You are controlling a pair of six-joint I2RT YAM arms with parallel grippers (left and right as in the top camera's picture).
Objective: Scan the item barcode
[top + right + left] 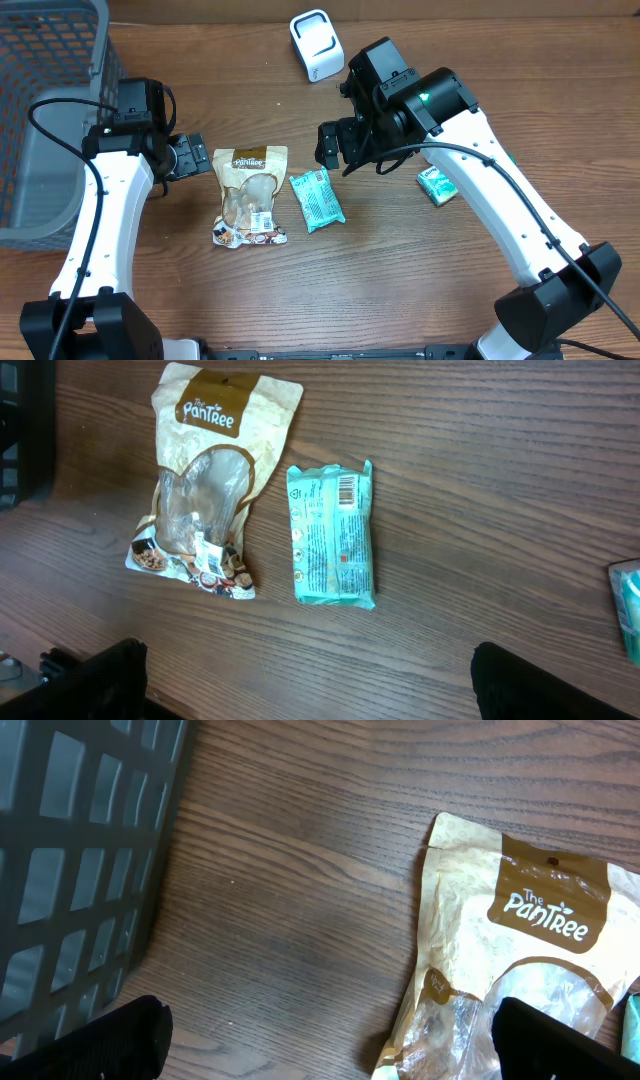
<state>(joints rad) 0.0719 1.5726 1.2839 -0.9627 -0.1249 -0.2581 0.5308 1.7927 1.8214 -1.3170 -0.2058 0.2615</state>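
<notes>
Teal packet [332, 535]: lies flat on the desk [400, 270], near the middle, printed side up, just right of the pouch and apart from it.
Barcode [347, 490]: visible in the right wrist view, near the packet's top right corner, facing upward.
Right gripper [338, 150]: hangs above the desk just beyond the packet's far end, fingers spread wide, nothing between them.
Left gripper [190, 157]: spread wide and empty, close to the pouch's left edge, no contact that I can see.
Pantree pouch [250, 195]: flat on the desk, label up, between the left gripper and the teal packet.
Scanner [316, 45]: white unit standing at the far edge, well apart from the items.
Second teal packet [437, 186]: partly under the right arm.
Basket [40, 120]: grey, far left.
Step in hand: probably the approach; nothing is picked up yet.
Next move: likely descend on one item, close across its width, then carry it with the barcode turned toward the scanner.
</notes>
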